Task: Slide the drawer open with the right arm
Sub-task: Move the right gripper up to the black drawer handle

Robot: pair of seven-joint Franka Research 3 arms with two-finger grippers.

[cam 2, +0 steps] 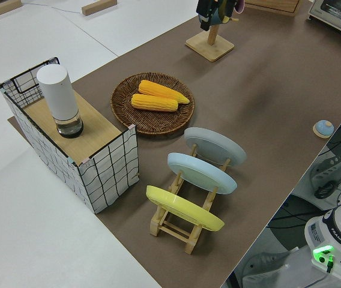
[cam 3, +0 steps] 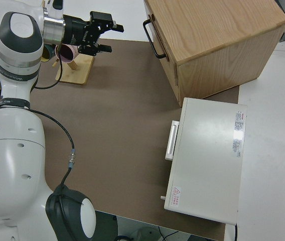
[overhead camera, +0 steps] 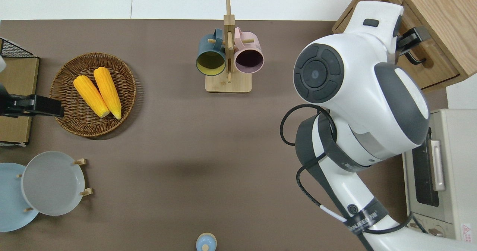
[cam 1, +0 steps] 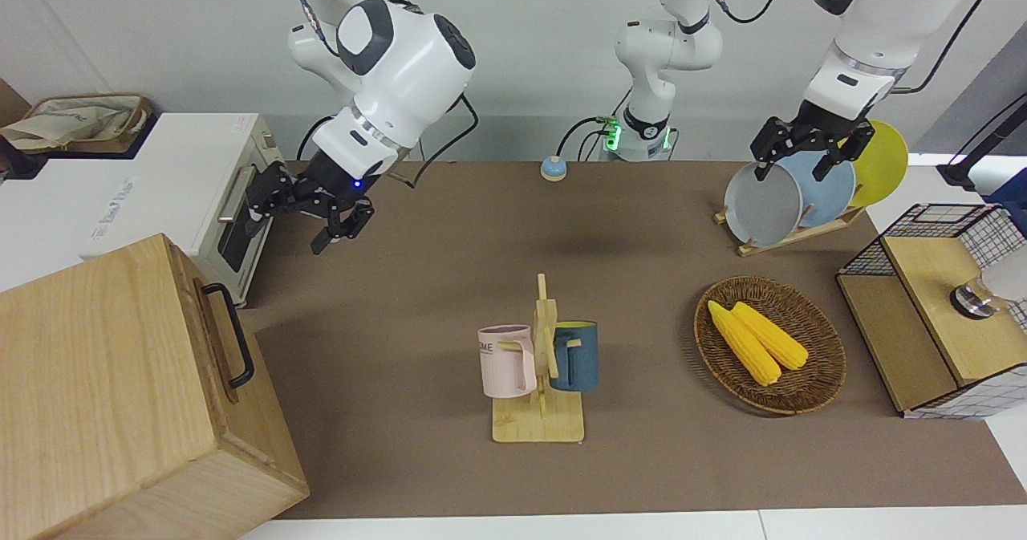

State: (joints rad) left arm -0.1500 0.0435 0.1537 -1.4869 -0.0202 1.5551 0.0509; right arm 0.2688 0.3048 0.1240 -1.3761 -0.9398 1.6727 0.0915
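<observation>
On the brown table mat, the front and right side views show the right gripper spread, short of the drawer.

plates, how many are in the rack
3, standing in one wooden rack at the left arm's end of the table: a grey plate toward the middle of the table, a blue plate in the middle, a yellow plate outermost. None looks hidden.

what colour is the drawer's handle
Black, a metal bar handle on the light-wood drawer; clearest in the right side view.

Brown-matted table bears mug stand, corn basket, plate rack.
</observation>
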